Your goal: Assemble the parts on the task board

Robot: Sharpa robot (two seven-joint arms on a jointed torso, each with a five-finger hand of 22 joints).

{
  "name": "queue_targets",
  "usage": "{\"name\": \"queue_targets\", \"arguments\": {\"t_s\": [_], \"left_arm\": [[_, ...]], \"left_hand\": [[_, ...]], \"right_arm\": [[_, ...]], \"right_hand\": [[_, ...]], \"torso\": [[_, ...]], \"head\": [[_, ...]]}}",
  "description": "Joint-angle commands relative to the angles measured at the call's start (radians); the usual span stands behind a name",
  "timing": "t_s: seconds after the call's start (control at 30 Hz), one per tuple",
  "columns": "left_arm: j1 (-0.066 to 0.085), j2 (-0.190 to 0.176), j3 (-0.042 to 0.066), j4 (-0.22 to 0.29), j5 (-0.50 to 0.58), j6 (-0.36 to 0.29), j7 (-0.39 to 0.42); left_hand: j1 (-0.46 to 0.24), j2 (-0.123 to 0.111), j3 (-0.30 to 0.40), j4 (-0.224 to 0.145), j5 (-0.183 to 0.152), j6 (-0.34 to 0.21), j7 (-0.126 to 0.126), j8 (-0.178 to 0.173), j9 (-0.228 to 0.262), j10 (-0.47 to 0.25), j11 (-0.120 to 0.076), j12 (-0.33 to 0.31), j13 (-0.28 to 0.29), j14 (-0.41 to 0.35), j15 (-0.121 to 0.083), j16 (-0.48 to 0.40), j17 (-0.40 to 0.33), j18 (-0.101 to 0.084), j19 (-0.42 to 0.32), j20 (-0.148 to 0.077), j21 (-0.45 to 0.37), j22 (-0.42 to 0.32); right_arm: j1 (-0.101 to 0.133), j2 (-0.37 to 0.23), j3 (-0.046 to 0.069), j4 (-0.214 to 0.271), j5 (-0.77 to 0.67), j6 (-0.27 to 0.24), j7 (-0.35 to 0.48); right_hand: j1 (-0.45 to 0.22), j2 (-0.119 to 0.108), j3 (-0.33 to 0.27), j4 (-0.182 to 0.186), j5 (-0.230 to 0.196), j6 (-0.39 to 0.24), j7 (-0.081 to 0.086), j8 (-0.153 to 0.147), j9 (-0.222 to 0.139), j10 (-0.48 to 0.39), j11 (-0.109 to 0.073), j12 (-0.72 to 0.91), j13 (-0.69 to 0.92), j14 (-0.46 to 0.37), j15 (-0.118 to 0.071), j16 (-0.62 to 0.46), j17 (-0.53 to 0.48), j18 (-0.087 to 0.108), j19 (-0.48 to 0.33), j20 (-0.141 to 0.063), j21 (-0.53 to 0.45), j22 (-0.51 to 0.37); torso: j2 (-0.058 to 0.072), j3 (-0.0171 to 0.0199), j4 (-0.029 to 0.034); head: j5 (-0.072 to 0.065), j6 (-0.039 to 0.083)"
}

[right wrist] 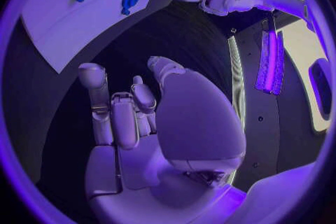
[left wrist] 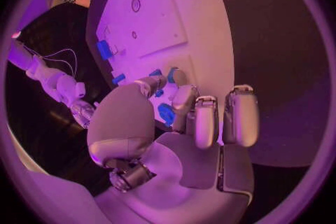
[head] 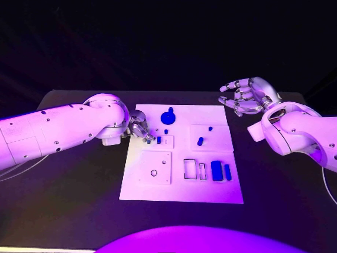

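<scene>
Task board (head: 182, 195) lies mid-table with blue parts (head: 216, 171) on it; left hand (head: 139, 129) at its left edge, fingertips at a small blue part (head: 158, 139), grasp uncertain, is nearer; right hand (head: 247, 95), off the far right corner, spread and empty.

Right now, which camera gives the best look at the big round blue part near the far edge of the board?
The head view: the big round blue part sits unobstructed on the task board. The right wrist view shows it small and at an angle; in the left wrist view fingers partly hide it.
</scene>
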Motion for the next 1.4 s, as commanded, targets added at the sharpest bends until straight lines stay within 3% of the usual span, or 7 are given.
{"name": "queue_targets", "arguments": {"t_s": [0.03, 0.27, 0.93, 1.03, 1.07, 1.13, 1.4], "left_arm": [[-0.003, -0.004, -0.001, 0.004, -0.015, 0.003, 0.002], [-0.003, -0.021, 0.007, 0.024, -0.018, -0.042, 0.003], [-0.003, -0.053, 0.040, 0.048, 0.189, -0.301, 0.116], [-0.003, -0.060, 0.041, 0.053, 0.192, -0.348, 0.194], [-0.003, -0.062, 0.041, 0.055, 0.187, -0.373, 0.243], [-0.003, -0.064, 0.040, 0.057, 0.167, -0.404, 0.311], [-0.013, -0.054, 0.019, 0.081, -0.085, -0.541, 0.570]], "left_hand": [[0.001, -0.005, -0.025, 0.012, -0.024, 0.005, 0.006, -0.006, -0.003, -0.006, 0.001, -0.002, 0.001, 0.106, -0.004, 0.007, 0.263, -0.005, 0.005, -0.004, -0.005, 0.013], [-0.023, 0.008, -0.073, 0.016, -0.094, 0.000, 0.010, -0.013, -0.009, -0.014, 0.004, -0.011, -0.009, 0.106, -0.002, 0.007, 0.263, -0.003, 0.000, -0.002, -0.011, 0.004], [-0.030, 0.021, -0.135, 0.016, -0.095, -0.104, 0.051, -0.060, -0.039, -0.177, 0.040, -0.167, -0.200, 0.061, 0.025, -0.082, 0.157, 0.036, -0.113, 0.021, -0.139, -0.186], [0.041, 0.019, -0.133, 0.014, -0.078, -0.166, 0.087, -0.098, -0.074, -0.325, 0.072, -0.311, -0.367, 0.017, 0.053, -0.148, 0.083, 0.058, -0.184, 0.045, -0.226, -0.299], [0.120, 0.020, -0.111, 0.005, -0.074, -0.226, 0.117, -0.126, -0.099, -0.396, 0.101, -0.354, -0.393, -0.084, 0.077, -0.286, -0.058, 0.097, -0.326, 0.063, -0.392, -0.513], [0.217, 0.009, -0.085, 0.001, -0.076, -0.249, 0.132, -0.131, -0.119, -0.438, 0.113, -0.373, -0.414, -0.169, 0.095, -0.388, -0.156, 0.123, -0.416, 0.076, -0.522, -0.652], [0.429, -0.050, -0.002, -0.034, -0.083, -0.250, 0.136, -0.198, -0.266, -0.516, 0.122, -0.505, -0.563, -0.321, 0.103, -0.562, -0.345, 0.123, -0.419, 0.088, -0.625, -0.715]], "right_arm": [[0.000, 0.001, 0.000, -0.001, 0.000, 0.000, 0.012], [-0.002, 0.001, 0.000, -0.002, 0.000, 0.001, 0.012], [-0.008, 0.004, 0.000, -0.005, 0.001, 0.002, 0.011], [-0.008, 0.003, 0.000, -0.005, 0.002, 0.002, 0.010], [-0.008, 0.002, 0.000, -0.006, 0.002, 0.002, 0.010], [-0.008, 0.002, 0.000, -0.006, 0.002, 0.001, 0.010], [-0.008, 0.000, 0.000, -0.011, 0.006, -0.001, 0.013]], "right_hand": [[-0.005, -0.008, 0.004, -0.001, 0.003, -0.008, -0.002, 0.004, 0.002, -0.002, -0.003, -0.003, -0.001, 0.023, -0.004, -0.006, 0.000, 0.012, 0.001, -0.002, -0.005, 0.000], [-0.007, -0.007, 0.004, 0.000, 0.003, -0.008, -0.002, 0.005, 0.002, -0.002, -0.003, -0.003, -0.001, 0.023, -0.004, -0.006, 0.000, 0.012, 0.000, -0.002, -0.007, -0.002], [-0.008, -0.006, 0.005, 0.001, 0.003, -0.008, -0.002, 0.006, 0.002, -0.001, -0.003, -0.002, 0.000, 0.023, -0.004, -0.006, 0.001, 0.012, 0.000, -0.002, -0.007, -0.001], [-0.009, -0.006, 0.005, 0.001, 0.003, -0.008, -0.002, 0.007, 0.002, -0.001, -0.003, -0.002, 0.000, 0.023, -0.004, -0.006, 0.001, 0.012, 0.001, -0.002, -0.008, -0.001], [-0.009, -0.006, 0.005, 0.001, 0.003, -0.008, -0.002, 0.007, 0.002, -0.001, -0.003, -0.002, 0.000, 0.023, -0.004, -0.006, 0.001, 0.012, 0.001, -0.002, -0.008, -0.001], [-0.008, -0.006, 0.005, 0.001, 0.003, -0.008, -0.002, 0.007, 0.002, -0.001, -0.003, -0.002, -0.001, 0.023, -0.004, -0.007, 0.000, 0.012, 0.000, -0.003, -0.009, -0.002], [-0.006, -0.005, 0.007, 0.000, 0.004, -0.009, -0.002, 0.007, 0.002, -0.008, -0.003, -0.009, -0.008, 0.021, -0.004, -0.011, -0.006, 0.014, -0.004, -0.003, -0.018, -0.008]], "torso": [[0.001, -0.0008, 0.0004], [-0.001, -0.0017, -0.0007], [0.000, 0.0006, -0.0003], [0.000, 0.0012, -0.0005], [0.000, 0.0011, 0.0000], [0.000, 0.0014, 0.0006], [-0.001, -0.0001, 0.0019]], "head": [[-0.002, 0.000], [-0.004, 0.001], [-0.005, 0.009], [-0.006, 0.010], [-0.007, 0.010], [-0.008, 0.015], [-0.008, 0.025]]}}
